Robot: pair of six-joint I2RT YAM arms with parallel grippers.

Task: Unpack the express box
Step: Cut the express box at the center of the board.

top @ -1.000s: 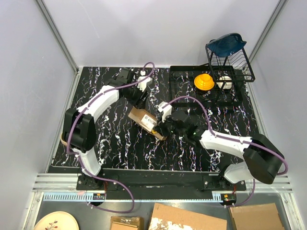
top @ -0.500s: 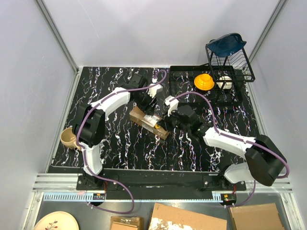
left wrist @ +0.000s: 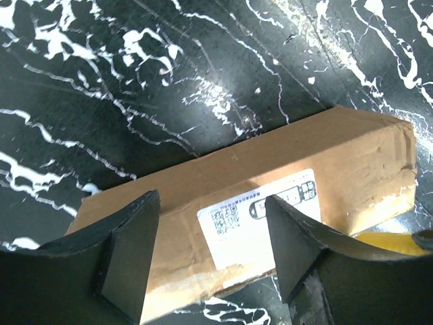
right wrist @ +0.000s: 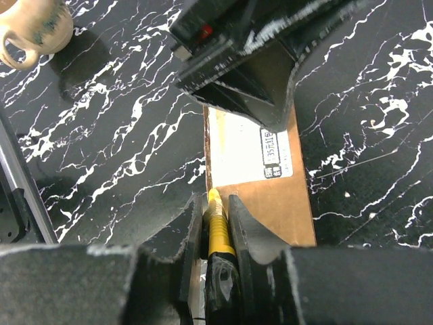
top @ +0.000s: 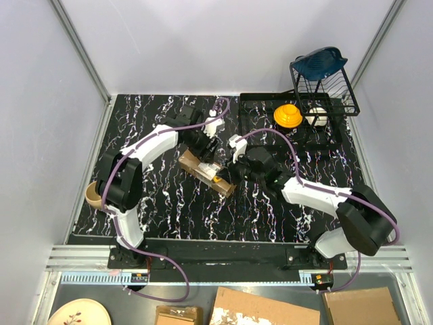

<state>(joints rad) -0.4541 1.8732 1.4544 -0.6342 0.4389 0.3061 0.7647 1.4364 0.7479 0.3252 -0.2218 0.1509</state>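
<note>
The express box [top: 201, 169], a small brown carton with a white label, lies slantwise at the table's middle. My left gripper [top: 207, 147] hangs open just over its far end. In the left wrist view the box [left wrist: 284, 162] shows between the spread fingers [left wrist: 125, 247] of the left gripper [left wrist: 211, 203], which do not touch it. My right gripper [top: 229, 175] is at the box's near end, shut on a yellow-and-black utility knife [right wrist: 218, 227]. The knife's tip meets the box [right wrist: 270, 206] at its long left edge, beside the label, in front of the right gripper [right wrist: 216, 203].
A black dish rack [top: 318, 91] with a blue dish [top: 319, 61] and a yellow object [top: 287, 115] stands at the back right. A tan mug [top: 95, 195] sits at the left table edge. Flat cardboard pieces [top: 264, 311] lie below the table front.
My left gripper has come forward from the back onto the box's far end and spread a little wider. The right gripper with the knife shifted slightly along the box.
</note>
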